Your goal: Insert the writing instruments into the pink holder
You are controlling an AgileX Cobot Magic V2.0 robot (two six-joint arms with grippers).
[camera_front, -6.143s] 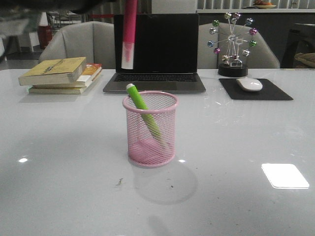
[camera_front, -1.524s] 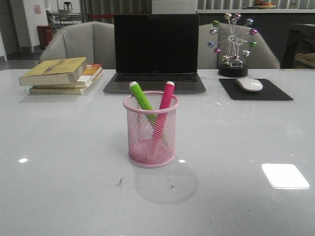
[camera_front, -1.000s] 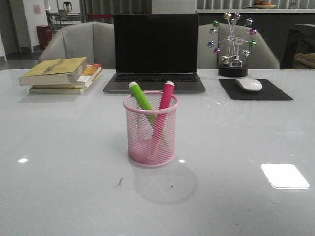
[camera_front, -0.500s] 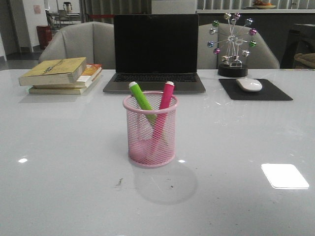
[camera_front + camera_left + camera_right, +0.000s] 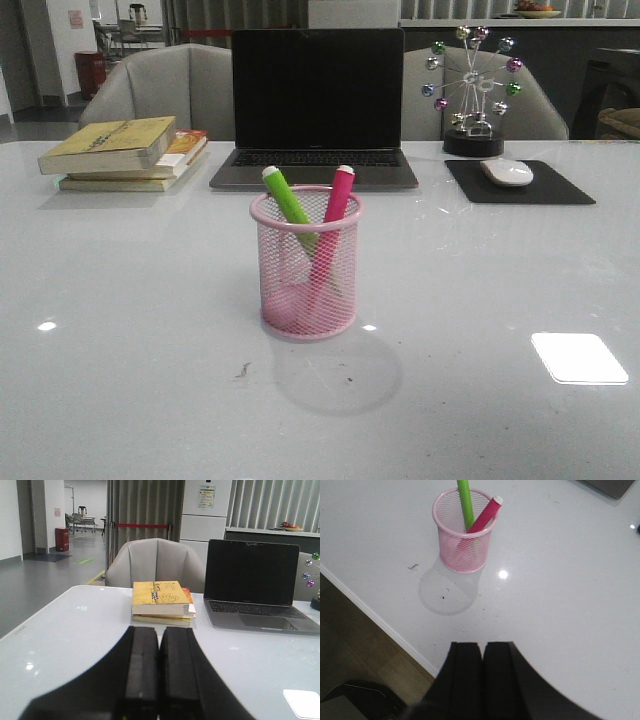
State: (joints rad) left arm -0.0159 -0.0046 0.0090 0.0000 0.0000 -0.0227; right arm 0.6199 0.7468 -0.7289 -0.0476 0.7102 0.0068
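The pink holder (image 5: 306, 263) stands on the white surface (image 5: 140, 300), the green marker (image 5: 287, 198) and pink marker (image 5: 338, 195) leaning crossed inside it; the left hand (image 5: 158, 672) and right hand (image 5: 481, 675) are both clenched empty

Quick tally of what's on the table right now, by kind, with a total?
Markers: 2, the green marker and pink marker, both in the pink holder
Holders: 1
Laptops: 1
Stacked books: 3
Mice: 1
Mouse pads: 1
Ferris-wheel ornaments: 1
Total: 10
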